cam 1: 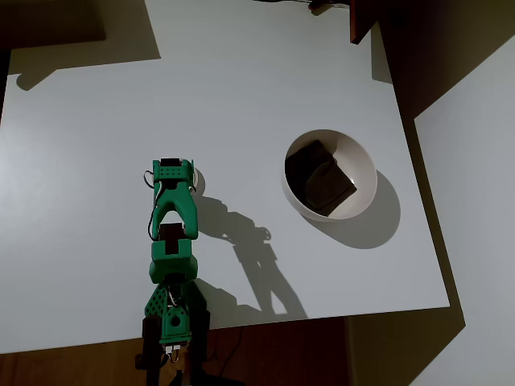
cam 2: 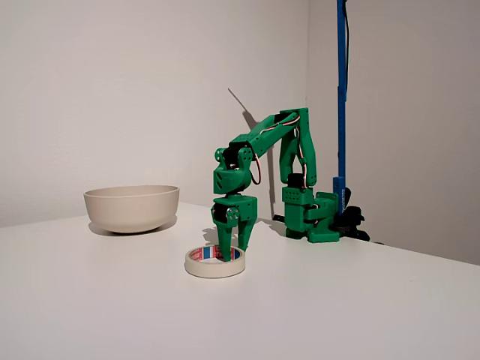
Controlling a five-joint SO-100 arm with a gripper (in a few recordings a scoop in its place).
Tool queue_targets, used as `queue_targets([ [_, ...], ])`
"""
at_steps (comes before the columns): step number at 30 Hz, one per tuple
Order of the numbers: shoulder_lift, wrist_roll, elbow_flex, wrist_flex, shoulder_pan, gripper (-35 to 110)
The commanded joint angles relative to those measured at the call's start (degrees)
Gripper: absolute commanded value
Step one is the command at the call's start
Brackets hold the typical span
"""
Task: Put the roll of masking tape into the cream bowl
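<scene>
The green arm [cam 2: 264, 139] reaches out from its base and bends sharply down at the wrist, so the gripper [cam 2: 234, 253] points straight at the table. Its two fingers stand slightly parted, tips low; from overhead, the arm [cam 1: 173, 241] runs straight up the picture.

White table [cam 2: 360, 300] carries tape roll [cam 2: 215, 262], bowl [cam 2: 131, 207] (apart).

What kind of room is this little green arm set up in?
Probably a home or hobby workspace, not a factory: a plain white table against bare walls, a small green arm with its gripper at a roll of masking tape, and a cream bowl.
</scene>
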Motion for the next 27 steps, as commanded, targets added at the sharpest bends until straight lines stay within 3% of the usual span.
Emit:
queue_targets([
  [1,0.79,1.05,-2.64,-0.44,-0.7,7],
  [6,1.23,1.41,-2.64,-0.79,-0.97,-8],
  [15,4.22,2.37,-2.64,-0.7,-1.49,-8],
  [27,36.12,4.13,-2.55,13.62,-1.32,-8],
])
